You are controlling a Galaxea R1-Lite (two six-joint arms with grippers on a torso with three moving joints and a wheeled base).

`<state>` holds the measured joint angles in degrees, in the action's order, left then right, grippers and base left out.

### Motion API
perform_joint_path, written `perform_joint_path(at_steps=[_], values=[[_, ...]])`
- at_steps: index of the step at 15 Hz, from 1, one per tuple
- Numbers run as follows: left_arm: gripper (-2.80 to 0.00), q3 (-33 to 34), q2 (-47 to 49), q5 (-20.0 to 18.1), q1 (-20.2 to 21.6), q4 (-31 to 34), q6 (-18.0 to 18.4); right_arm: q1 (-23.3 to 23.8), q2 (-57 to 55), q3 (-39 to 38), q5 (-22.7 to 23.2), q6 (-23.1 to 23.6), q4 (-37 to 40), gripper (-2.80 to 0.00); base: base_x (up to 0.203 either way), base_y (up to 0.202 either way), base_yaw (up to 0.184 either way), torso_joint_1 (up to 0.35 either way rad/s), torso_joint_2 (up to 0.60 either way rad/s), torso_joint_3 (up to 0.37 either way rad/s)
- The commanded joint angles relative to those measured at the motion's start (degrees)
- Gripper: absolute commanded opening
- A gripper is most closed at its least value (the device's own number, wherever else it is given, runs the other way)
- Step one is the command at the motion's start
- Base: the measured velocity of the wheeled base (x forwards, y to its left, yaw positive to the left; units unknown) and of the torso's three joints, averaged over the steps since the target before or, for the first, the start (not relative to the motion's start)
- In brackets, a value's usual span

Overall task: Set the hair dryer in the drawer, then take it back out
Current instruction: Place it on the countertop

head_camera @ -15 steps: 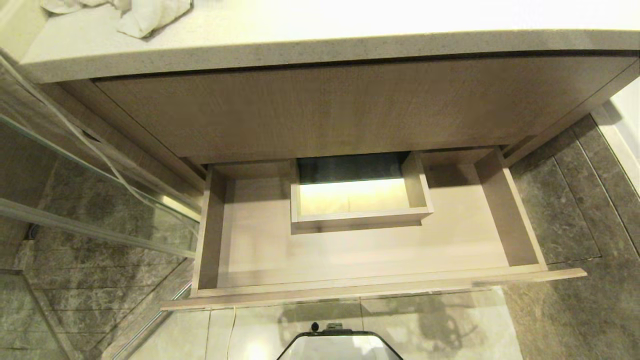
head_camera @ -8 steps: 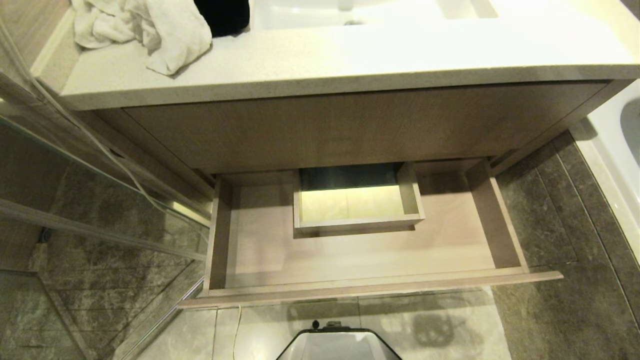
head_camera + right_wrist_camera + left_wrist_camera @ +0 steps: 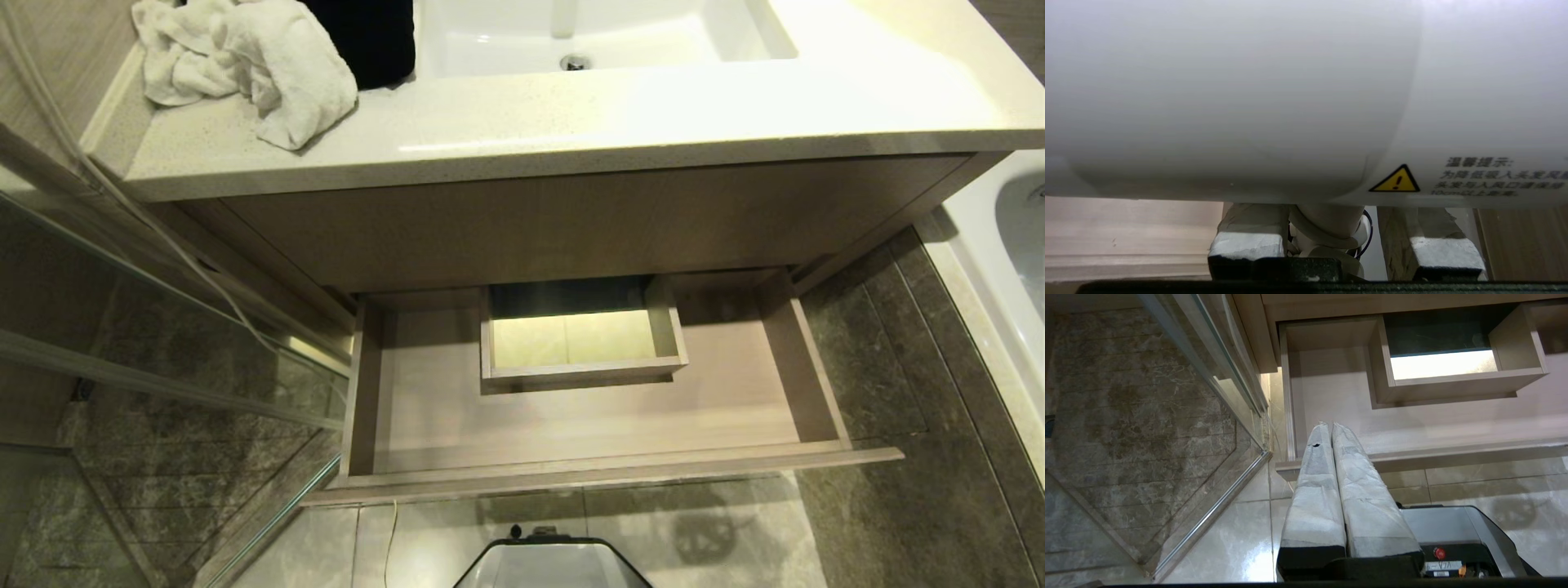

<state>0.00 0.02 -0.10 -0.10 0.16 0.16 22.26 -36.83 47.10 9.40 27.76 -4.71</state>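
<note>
The drawer point(image 3: 588, 472) stands pulled out under the vanity, its light-wood floor bare around the boxed cut-out point(image 3: 581, 339) at its back middle. The left wrist view shows the same drawer point(image 3: 1331, 400) from the front. The white hair dryer point(image 3: 1229, 102) fills the right wrist view, its barrel lying across with a yellow warning label. My right gripper point(image 3: 1331, 212) is shut on the hair dryer's handle point(image 3: 1327, 224), one padded finger on each side; it is out of the head view. My left gripper point(image 3: 1329, 426) is shut and empty, parked before the drawer's front left corner.
A white towel point(image 3: 253, 65) and a black object point(image 3: 367, 37) lie on the countertop point(image 3: 653, 114) beside the sink point(image 3: 588, 33). A glass shower panel point(image 3: 163, 327) stands at the left, a bathtub rim point(image 3: 996, 269) at the right. My base point(image 3: 551, 563) sits before the drawer.
The head view has risen and drawn back: more of the countertop, towel and sink shows, and the drawer looks smaller. The drawer itself has stayed as it was.
</note>
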Motion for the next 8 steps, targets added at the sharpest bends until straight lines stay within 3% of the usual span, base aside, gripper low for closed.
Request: perform_joint_path(at_steps=[1,8], values=[[-2.80,0.00,-0.02,0.01,0.01,0.01,0.02,-0.02,-0.89,0.88,-0.02,0.19,0.22,-2.80,0.000,0.000,0.000,0.207,0.00,0.188],[-2.80,0.00,-0.02,0.01,0.01,0.01,0.02,0.06,-5.90,6.53,-0.38,0.14,-0.22,-2.80,0.000,0.000,0.000,0.284,-0.04,0.234]])
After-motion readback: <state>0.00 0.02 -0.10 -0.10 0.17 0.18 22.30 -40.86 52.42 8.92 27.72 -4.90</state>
